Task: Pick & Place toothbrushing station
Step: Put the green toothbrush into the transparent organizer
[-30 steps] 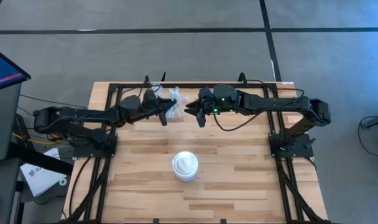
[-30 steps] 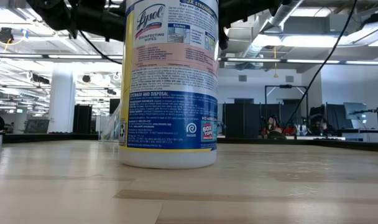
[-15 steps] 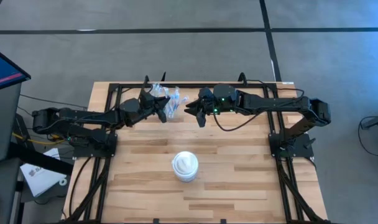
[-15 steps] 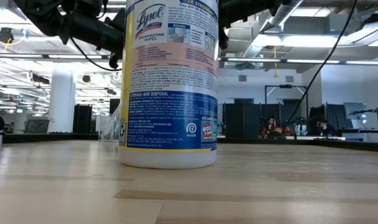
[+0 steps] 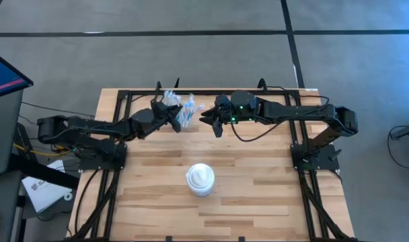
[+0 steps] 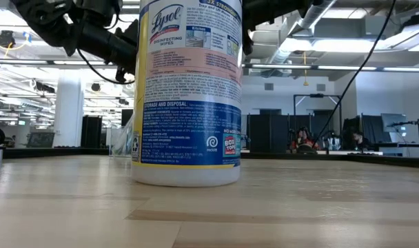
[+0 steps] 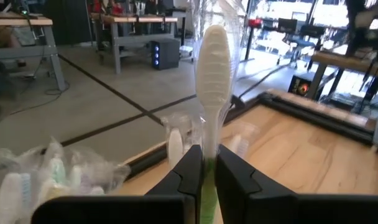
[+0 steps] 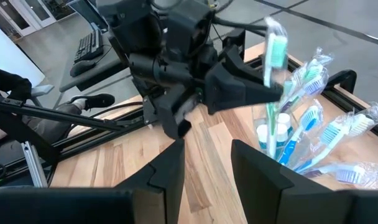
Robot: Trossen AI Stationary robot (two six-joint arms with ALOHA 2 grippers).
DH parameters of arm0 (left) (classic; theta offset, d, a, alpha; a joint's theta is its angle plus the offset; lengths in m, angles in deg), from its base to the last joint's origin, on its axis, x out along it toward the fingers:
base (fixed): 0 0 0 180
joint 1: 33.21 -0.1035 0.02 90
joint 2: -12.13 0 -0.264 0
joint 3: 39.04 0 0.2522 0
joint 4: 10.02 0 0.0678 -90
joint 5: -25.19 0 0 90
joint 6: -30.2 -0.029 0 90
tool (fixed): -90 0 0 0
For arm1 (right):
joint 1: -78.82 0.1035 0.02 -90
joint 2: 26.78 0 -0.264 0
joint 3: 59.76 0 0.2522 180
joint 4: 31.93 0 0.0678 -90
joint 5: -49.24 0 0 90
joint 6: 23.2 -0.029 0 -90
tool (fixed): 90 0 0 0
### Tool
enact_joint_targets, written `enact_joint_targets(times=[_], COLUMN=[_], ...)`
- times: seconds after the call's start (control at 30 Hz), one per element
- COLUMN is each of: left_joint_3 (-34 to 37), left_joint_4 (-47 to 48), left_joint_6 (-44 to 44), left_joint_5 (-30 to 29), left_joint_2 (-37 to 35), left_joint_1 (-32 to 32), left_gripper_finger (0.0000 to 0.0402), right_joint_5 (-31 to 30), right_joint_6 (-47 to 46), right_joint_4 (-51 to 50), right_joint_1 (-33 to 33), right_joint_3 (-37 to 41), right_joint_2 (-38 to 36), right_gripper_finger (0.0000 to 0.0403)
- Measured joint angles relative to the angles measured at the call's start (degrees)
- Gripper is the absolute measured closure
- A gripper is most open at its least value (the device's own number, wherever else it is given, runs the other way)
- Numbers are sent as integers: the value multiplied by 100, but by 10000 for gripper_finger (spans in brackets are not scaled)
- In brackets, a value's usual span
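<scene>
My left gripper (image 7: 204,171) pinches the green toothbrush (image 7: 212,93) upright, long axis vertical, just beside the clear cup (image 8: 282,146); my right gripper (image 8: 204,165) waits near, spread and empty.

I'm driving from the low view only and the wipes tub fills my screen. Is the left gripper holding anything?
Observer: Yes. The left gripper is shut on a green toothbrush, bristle end pointing away from the wrist.
Operator: Where are the other brushes?
Observer: Bunched in a clear cup at the far edge of the table, just beside the left gripper in the high view.
Operator: And the right arm?
Observer: The right gripper hangs beside the cup on the opposite side, jaws open, holding nothing.
Operator: Is the tub in the way?
Observer: No, the wipes tub stands alone near the table's near-middle, apart from both arms.
</scene>
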Motion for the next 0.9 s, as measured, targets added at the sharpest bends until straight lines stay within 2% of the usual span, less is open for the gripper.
enact_joint_targets(times=[0.33, 0.9], left_joint_3=[0, -2], left_joint_4=[-282, -705], left_joint_6=[-57, 284], left_joint_5=[-275, -246], left_joint_2=[543, 1326], left_joint_1=[-4, -42], left_gripper_finger=[380, 380], right_joint_5=[0, 0], right_joint_6=[0, 0], right_joint_4=[0, -2], right_joint_1=[0, 0], right_joint_3=[-1, 0], right_joint_2=[0, 0], right_gripper_finger=[280, 280])
